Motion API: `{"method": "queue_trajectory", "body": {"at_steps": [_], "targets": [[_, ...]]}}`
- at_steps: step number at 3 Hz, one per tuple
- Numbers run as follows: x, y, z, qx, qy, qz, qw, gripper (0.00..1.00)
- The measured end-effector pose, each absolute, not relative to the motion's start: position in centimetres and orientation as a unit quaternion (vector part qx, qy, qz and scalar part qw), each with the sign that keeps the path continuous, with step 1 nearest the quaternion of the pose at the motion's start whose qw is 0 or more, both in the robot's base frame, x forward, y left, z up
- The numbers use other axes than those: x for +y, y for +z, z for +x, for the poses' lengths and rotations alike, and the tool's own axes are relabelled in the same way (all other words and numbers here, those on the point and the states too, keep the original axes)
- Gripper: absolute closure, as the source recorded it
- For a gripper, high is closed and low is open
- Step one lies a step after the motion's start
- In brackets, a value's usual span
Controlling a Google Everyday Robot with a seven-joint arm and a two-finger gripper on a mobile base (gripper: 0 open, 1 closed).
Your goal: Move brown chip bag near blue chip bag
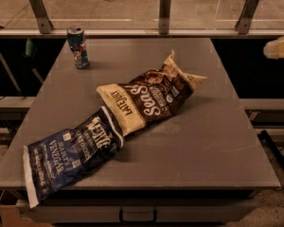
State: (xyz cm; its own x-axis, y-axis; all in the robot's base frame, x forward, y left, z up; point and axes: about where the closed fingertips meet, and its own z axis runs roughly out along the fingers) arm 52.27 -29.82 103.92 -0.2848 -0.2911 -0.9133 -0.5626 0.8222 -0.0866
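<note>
Grey table, seen from the front and above; three things on it.

Brown chip bag lies flat near the table's centre, set diagonally; its crimped far end points to the right rear, its cream "LATE JULY" end to the left front; "Sea Salt" script faces up.

Blue chip bag lies flat at the front-left corner on much the same diagonal; its lower white edge strip hangs slightly over the table's front edge; its upper end meets the brown bag's cream end, the two touching, possibly overlapping a little.

Blue soda can stands upright at the rear left, well apart from both bags.

Gripper: only a pale cream tip shows at the right edge of the view, off the table's right side, above floor level, well apart from the brown bag; holding nothing visible; whether spread or pressed together, cannot tell.

Metal railing post behind the table's rear edge.
</note>
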Motion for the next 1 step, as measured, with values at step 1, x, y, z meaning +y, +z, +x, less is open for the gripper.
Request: {"method": "queue_trajectory", "body": {"at_steps": [1], "targets": [[-29.51,104.74,52.32,0.784,0.11,-0.286,0.54,0.0]]}}
